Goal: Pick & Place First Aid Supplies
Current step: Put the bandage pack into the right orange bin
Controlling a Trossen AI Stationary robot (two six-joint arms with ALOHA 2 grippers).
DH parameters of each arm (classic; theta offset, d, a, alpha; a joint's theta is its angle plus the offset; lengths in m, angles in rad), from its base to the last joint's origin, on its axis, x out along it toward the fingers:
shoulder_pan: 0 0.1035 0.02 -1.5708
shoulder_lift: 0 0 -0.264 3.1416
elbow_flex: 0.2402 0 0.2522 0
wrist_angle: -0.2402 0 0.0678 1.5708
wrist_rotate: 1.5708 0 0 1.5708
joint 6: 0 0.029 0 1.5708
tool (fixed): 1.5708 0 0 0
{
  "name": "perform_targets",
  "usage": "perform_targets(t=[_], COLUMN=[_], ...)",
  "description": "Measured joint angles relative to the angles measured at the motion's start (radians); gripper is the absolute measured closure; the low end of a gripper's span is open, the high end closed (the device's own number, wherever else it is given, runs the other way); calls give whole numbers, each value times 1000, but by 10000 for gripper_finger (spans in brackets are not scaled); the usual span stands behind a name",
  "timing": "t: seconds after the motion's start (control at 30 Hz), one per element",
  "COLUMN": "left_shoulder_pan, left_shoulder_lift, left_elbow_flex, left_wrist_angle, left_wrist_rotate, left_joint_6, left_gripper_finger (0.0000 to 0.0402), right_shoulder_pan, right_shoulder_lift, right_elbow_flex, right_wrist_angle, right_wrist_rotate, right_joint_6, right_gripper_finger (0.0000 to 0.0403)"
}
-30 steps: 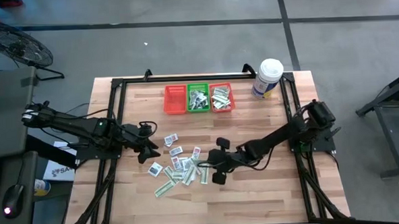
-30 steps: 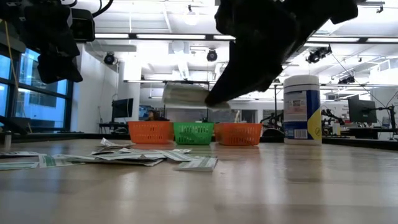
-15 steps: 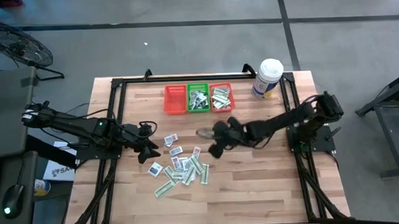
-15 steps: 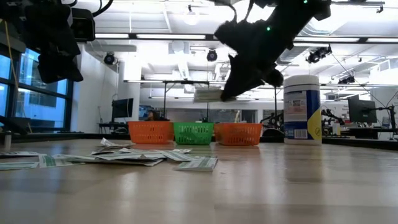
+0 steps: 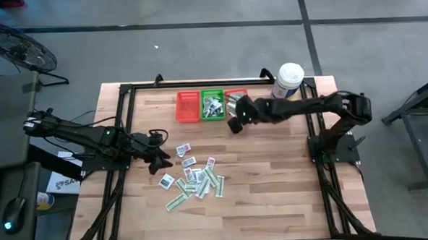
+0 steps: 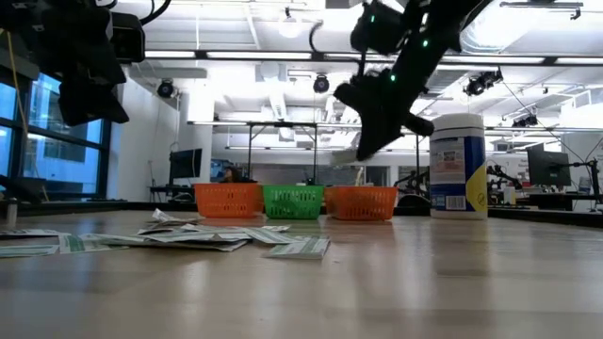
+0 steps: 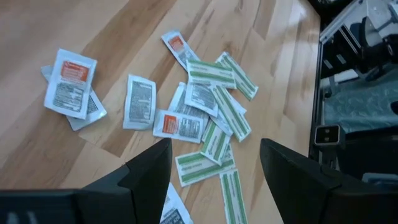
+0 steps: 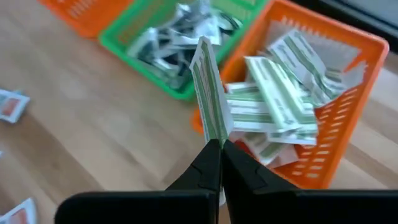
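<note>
A loose heap of first aid supplies (image 5: 195,177) lies flat on the wooden table: white square packets and green-and-white strips, also seen in the left wrist view (image 7: 199,118). My right gripper (image 5: 235,120) hovers at the near rim of the right orange basket (image 5: 239,97), shut on one green-and-white strip (image 8: 208,93). That basket (image 8: 323,118) holds more strips, and the green basket (image 8: 168,43) holds white packets. My left gripper (image 7: 214,180) hangs open above the heap's left side (image 5: 158,163), nothing between its fingers. My right gripper pinches one end of the green-and-white strip (image 8: 214,135) between its two fingertips. The fingers slant down toward the baskets, and the strip sticks out beyond them, along their line. It is lifted clear, over the seam between the green and the right orange basket.
Three mesh baskets stand in a row at the far edge, the left orange one (image 5: 188,107) empty. A white tub with a blue label (image 5: 287,83) stands right of them, close to the right arm. A black frame (image 5: 198,83) borders the table.
My right gripper has carried the strip from the heap toward the table's far edge, rising and rolling its wrist on the way. It now hangs at the baskets. The strip has stayed pinched and clear of the table.
</note>
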Motion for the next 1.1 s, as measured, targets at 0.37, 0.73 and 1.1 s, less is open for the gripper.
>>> perform_targets(t=[0.37, 0.73, 1.1], left_shoulder_pan=[0, 0, 0], left_shoulder_lift=[0, 0, 0], left_elbow_flex=[0, 0, 0], left_wrist_angle=[5, 10, 10], left_wrist_rotate=[-43, -71, -87], left_joint_6=[-26, -44, -60], left_gripper_finger=[161, 161, 161], right_shoulder_pan=[-209, -266, -282], right_shoulder_lift=[34, 137, 163], right_elbow_flex=[0, 0, 0], right_wrist_angle=[17, 84, 79], right_wrist_rotate=[-171, -240, -273], right_joint_6=[-25, -51, -111], right_gripper_finger=[403, 403, 396])
